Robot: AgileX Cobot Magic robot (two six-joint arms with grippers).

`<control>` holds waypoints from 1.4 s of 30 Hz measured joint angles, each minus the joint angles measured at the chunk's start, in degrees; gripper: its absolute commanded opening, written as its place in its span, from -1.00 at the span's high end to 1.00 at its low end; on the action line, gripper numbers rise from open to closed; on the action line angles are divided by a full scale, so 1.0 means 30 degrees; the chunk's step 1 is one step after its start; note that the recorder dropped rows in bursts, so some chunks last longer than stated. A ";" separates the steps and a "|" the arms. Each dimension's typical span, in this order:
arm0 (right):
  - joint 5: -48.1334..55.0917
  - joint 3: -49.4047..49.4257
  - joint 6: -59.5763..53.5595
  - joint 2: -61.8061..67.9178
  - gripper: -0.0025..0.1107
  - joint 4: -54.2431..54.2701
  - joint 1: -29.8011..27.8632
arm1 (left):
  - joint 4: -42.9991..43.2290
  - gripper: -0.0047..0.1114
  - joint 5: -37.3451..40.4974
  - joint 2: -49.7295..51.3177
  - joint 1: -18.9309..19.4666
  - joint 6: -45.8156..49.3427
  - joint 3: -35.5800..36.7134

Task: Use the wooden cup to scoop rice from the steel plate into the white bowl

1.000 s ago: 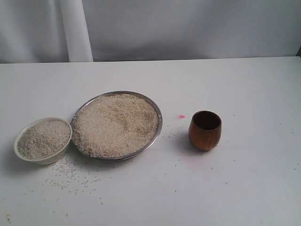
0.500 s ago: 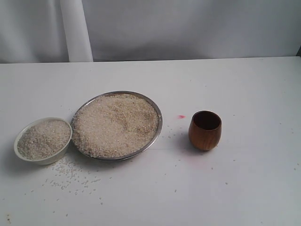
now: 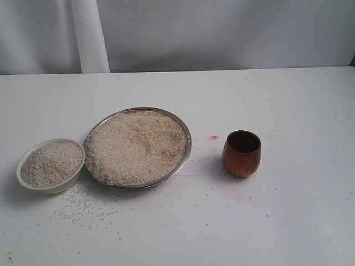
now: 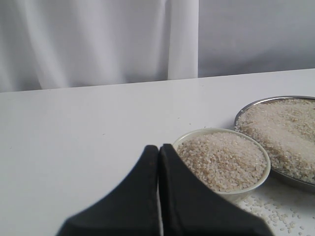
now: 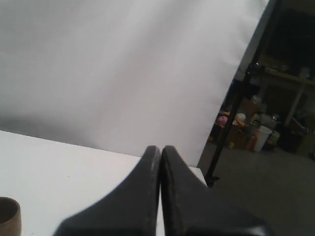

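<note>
Both pairs of jaws are clenched, empty. The wooden cup (image 3: 242,153) stands upright right of the steel plate (image 3: 189,147) of rice (image 3: 136,147), handy for my right jaws; the white bowl (image 3: 55,188) sits just left.

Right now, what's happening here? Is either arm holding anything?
Nothing is being handled. The left gripper and right gripper are both shut, empty and outside the exterior view. The cup stands upright by itself to the right of the plate, which is heaped with rice. The bowl by the plate's left edge is also full, with loose grains on the table in front of it.
</note>
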 measured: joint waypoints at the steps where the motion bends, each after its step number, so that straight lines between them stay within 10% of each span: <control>1: 0.0070 0.0194 0.0277 -0.0303 0.96 0.0000 -0.0213 | 0.0000 0.92 0.0000 0.0000 0.0000 0.0000 0.0000; 42: 0.0842 0.5794 0.1503 -0.1191 0.96 0.1746 -0.1093 | 0.0000 0.92 0.0000 0.0000 0.0000 0.0000 0.0000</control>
